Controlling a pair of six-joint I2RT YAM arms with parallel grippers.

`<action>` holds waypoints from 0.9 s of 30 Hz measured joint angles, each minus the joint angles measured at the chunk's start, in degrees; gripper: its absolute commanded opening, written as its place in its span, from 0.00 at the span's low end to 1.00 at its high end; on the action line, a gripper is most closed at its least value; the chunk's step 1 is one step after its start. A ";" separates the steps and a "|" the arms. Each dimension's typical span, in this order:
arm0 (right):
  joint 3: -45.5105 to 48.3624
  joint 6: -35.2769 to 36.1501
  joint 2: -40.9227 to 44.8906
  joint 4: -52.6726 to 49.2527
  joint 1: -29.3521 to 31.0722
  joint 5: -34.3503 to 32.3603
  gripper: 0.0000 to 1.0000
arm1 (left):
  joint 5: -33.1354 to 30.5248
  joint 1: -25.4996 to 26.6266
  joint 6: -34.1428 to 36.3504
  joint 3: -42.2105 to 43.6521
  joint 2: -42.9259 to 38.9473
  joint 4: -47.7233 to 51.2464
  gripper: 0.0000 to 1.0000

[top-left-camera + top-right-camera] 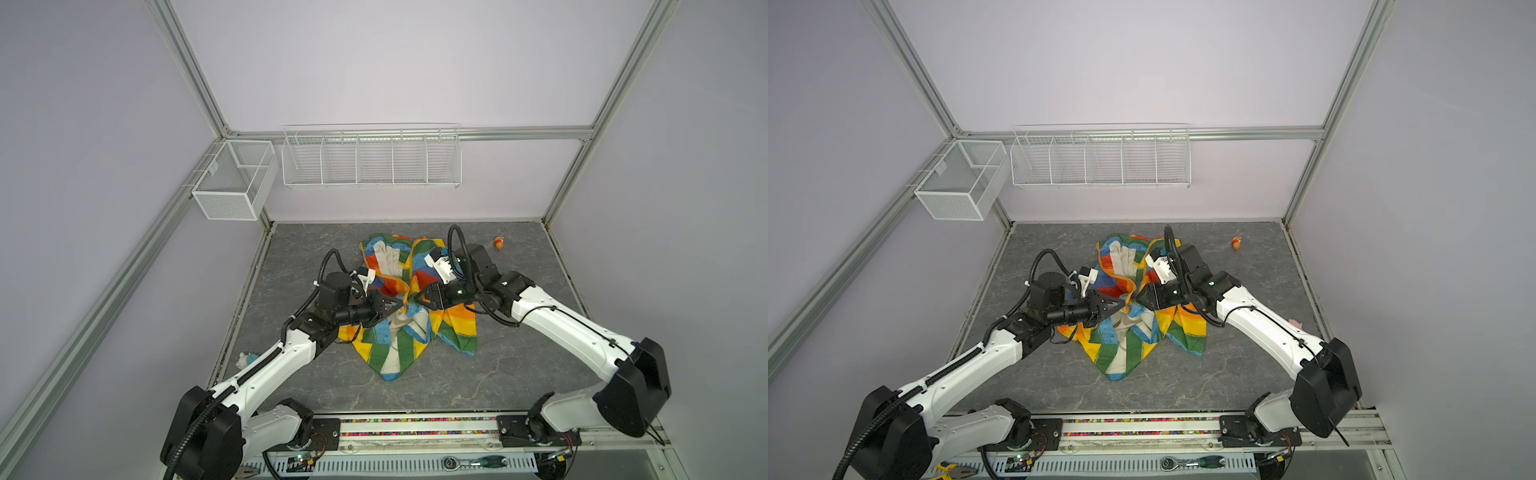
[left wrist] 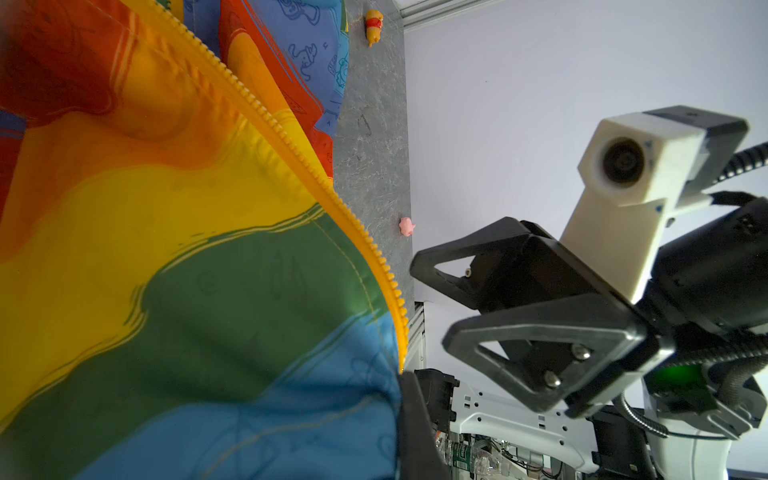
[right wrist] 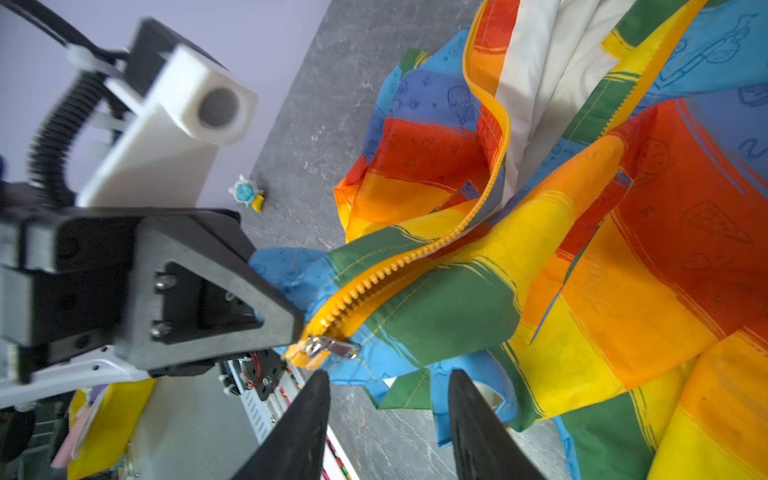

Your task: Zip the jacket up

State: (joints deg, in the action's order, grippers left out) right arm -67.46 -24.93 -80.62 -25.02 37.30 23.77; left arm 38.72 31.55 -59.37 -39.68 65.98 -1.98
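left hand [image 1: 400, 306] clamped on the jacket [image 1: 399, 345] hem (seemingly by the zipper pull [image 3: 330, 347]), right hand [image 3: 388, 377] apart just beside

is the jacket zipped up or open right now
The jacket is open. Its yellow zipper rows spread apart with the cream lining showing between them, and the metal slider sits at the blue hem end.

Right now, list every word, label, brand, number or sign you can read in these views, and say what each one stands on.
No text can be read in any view.
jacket: its prints are only line drawings, such as a balloon and a pizza slice. They hold no words.
green label: it sits in the clutter beyond the table in the left wrist view and is too blurred to read.
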 measured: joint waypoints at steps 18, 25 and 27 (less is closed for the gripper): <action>14.29 -32.68 1.79 27.96 -1.33 10.64 0.61 | 1.68 0.00 -0.17 1.64 0.00 -4.35 0.00; 16.57 -38.62 0.22 36.24 -1.33 11.98 0.63 | 1.66 0.00 -0.42 1.66 0.00 -5.33 0.00; 17.53 -39.45 0.22 37.20 -1.33 12.11 0.64 | 1.66 0.00 -0.59 1.68 0.02 -5.62 0.00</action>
State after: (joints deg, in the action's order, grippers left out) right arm -49.93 -64.38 -80.40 12.19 35.97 35.88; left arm 40.38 31.55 -59.96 -38.00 66.00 -7.60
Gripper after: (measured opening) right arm 0.635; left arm 0.047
